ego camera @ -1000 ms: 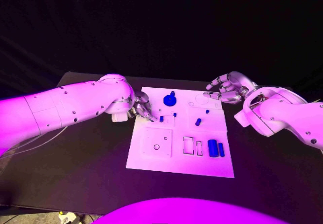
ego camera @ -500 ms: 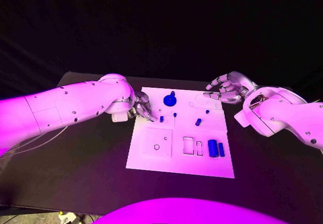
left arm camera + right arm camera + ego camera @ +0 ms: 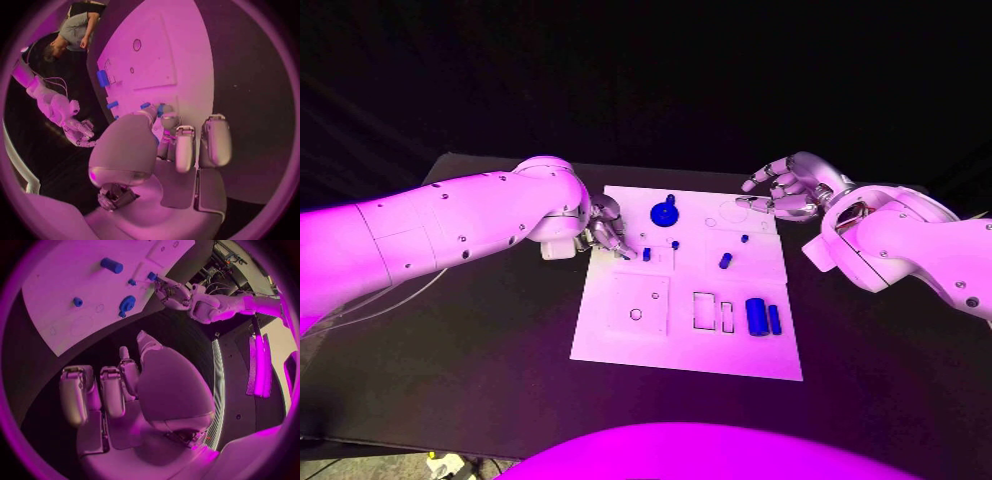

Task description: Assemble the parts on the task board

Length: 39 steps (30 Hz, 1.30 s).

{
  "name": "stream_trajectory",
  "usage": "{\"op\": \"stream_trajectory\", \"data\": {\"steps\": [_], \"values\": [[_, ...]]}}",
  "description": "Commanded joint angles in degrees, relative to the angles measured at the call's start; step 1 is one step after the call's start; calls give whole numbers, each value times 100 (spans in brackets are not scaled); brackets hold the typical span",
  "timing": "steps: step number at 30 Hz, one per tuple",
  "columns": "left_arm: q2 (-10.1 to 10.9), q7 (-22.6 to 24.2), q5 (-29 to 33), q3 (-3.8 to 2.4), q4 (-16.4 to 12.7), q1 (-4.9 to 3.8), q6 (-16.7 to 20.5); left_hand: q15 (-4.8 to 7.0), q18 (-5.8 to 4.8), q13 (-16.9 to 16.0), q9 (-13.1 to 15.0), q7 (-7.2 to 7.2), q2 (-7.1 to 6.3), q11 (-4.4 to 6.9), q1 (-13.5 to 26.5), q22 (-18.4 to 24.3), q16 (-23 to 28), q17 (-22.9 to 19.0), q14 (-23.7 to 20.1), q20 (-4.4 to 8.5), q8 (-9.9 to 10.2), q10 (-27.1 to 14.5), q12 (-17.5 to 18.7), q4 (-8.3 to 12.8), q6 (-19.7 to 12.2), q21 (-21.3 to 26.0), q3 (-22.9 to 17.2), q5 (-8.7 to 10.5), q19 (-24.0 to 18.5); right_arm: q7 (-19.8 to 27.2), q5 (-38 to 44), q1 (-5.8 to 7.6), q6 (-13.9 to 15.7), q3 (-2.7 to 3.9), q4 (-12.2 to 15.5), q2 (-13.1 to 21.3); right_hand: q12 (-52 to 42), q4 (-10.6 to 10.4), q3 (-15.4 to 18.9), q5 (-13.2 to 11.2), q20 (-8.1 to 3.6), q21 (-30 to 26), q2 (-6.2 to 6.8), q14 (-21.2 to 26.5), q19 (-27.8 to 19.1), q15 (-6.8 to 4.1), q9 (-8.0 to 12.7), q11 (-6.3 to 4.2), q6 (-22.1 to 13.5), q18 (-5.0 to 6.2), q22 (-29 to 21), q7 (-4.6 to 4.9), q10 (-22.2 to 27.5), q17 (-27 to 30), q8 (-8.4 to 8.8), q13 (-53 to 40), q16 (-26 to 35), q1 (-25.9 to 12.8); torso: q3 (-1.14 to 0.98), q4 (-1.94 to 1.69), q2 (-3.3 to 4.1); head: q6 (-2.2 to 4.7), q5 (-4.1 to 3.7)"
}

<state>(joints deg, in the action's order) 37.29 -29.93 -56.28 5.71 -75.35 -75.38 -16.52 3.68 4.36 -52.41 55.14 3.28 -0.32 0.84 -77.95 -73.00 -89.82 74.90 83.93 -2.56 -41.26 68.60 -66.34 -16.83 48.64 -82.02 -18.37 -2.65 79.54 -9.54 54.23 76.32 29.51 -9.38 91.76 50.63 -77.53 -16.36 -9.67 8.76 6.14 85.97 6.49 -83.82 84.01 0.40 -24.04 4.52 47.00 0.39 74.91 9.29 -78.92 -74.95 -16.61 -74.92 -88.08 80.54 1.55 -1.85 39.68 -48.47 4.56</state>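
The white task board [image 3: 687, 345] lies mid-table. My left hand [image 3: 607, 232] reaches over its far-left part, and thumb and fingertip pinch a small blue peg [image 3: 646, 254] against the board; the left wrist view has that peg [image 3: 145, 105] at the fingertips of the left hand [image 3: 169, 145]. A round blue knob part [image 3: 664, 212], a tiny peg [image 3: 675, 244], a short cylinder [image 3: 726, 261] and a larger cylinder [image 3: 756, 317] with a bar [image 3: 775, 320] rest on the board. My right hand [image 3: 788, 190] hovers off the far right corner, fingers loosely bent and apart, holding nothing.
Empty slots [image 3: 704, 311] and a square recess with a hole [image 3: 636, 304] mark the board's nearer half. The black table [image 3: 473, 340] spreads on all sides. My left forearm [image 3: 430, 235] lies along the table's left side, and the right arm [image 3: 906, 245] on the right.
My left hand has not moved, fingertips staying at the small peg. The right hand and the other parts have not moved.
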Motion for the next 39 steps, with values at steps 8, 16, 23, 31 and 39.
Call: {"op": "stream_trajectory", "data": {"steps": [8,16,23,31,39], "values": [[-73,-47,31,34,21,42,-259,22,-68,6,2,-42,0,3,261,0,-18,1510,607,3,-7,19,19,10,110,-7,30,-21,28,39,27,-3,-66,1,4,-1,-15,15,-34,15,-37,-35,6,-512,424,-40,-10,-10,-27,70,1232,3,-27,-1084,-8,-383,21,-31,1,-1,1,-10,-5],[-100,-51,31,35,49,40,-244,18,-65,2,0,-38,73,-2,659,8,-18,1510,607,-3,5,38,27,6,144,2,187,-21,26,43,26,-3,-60,1,9,6,-15,15,-34,15,-37,-35,6,-512,424,-40,-10,-10,-27,70,1232,3,-27,-1084,-8,-383,21,-31,4,0,3,-9,-15],[-111,-51,29,36,54,39,-228,16,-65,6,4,-37,94,-5,943,8,-18,1510,607,-4,11,43,36,5,163,5,347,-21,27,44,25,-3,-56,1,16,11,-15,15,-34,15,-37,-35,6,-512,424,-40,-10,-10,-27,70,1232,3,-27,-1084,-8,-383,21,-31,4,-3,1,-15,-21],[-121,-52,6,37,57,39,-234,16,-65,11,7,-37,65,-5,1047,5,-18,1510,607,-5,13,42,42,6,169,6,445,-21,29,46,25,-3,-53,1,20,13,-15,15,-34,15,-37,-35,6,-512,424,-40,-10,-10,-27,70,1232,3,-27,-1084,-8,-383,21,-31,5,0,0,-16,-24],[-113,-52,-46,37,57,39,-237,15,-64,14,8,-36,45,-5,1121,9,-18,1510,607,-6,16,41,48,5,173,10,525,-21,26,46,24,-2,-52,1,23,18,-15,15,-34,15,-37,-35,6,-512,424,-40,-10,-10,-27,70,1232,3,-27,-1084,-8,-383,21,-31,5,-1,1,-15,-24]]}}
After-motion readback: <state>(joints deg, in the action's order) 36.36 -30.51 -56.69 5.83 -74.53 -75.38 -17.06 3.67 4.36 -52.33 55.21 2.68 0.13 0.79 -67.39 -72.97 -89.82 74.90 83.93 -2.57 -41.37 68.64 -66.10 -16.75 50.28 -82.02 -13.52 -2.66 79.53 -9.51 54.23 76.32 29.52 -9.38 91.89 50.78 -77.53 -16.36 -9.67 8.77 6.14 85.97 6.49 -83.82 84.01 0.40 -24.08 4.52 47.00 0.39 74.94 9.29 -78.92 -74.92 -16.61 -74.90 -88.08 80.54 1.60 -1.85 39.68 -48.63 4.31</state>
